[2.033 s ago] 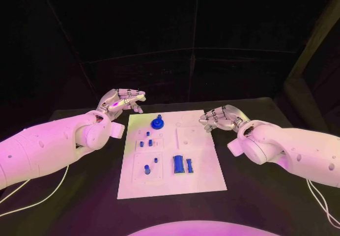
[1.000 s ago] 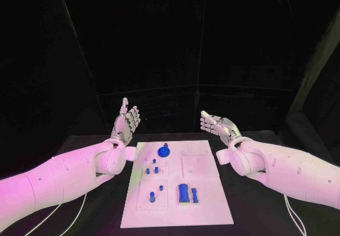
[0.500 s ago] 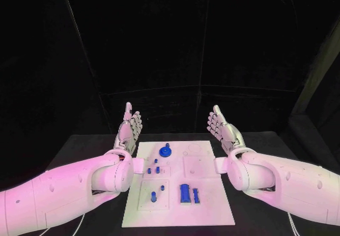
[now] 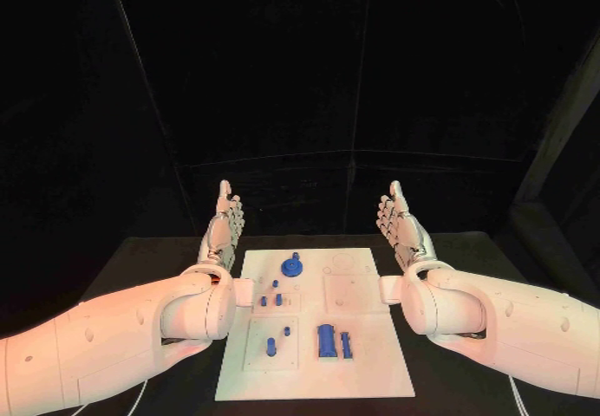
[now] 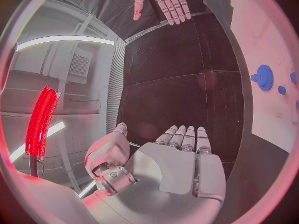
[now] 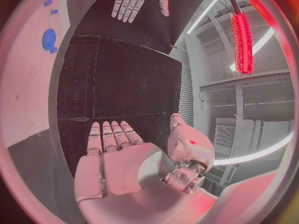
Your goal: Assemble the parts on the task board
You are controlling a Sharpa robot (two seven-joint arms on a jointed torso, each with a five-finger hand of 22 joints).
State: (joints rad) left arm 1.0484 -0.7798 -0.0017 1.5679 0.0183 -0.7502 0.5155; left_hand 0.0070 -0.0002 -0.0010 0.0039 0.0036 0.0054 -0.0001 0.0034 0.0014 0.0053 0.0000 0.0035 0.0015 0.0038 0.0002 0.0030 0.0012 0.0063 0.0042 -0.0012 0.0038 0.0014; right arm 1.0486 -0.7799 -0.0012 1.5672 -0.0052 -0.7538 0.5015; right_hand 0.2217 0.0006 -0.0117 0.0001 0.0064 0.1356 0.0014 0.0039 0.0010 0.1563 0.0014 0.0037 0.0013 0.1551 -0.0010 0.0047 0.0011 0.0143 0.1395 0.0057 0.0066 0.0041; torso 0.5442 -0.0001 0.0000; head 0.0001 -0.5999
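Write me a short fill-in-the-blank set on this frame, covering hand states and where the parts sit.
1. The left hand and right hand are both ____, holding nothing.
2. The two hands are raised with their fingers pointing ____.
3. The round blue gear sits near the ____ end of the task board, as seen from the robot.
4. The hands flank the board, and neither ____ it.

Missing words: open; up; far; touches
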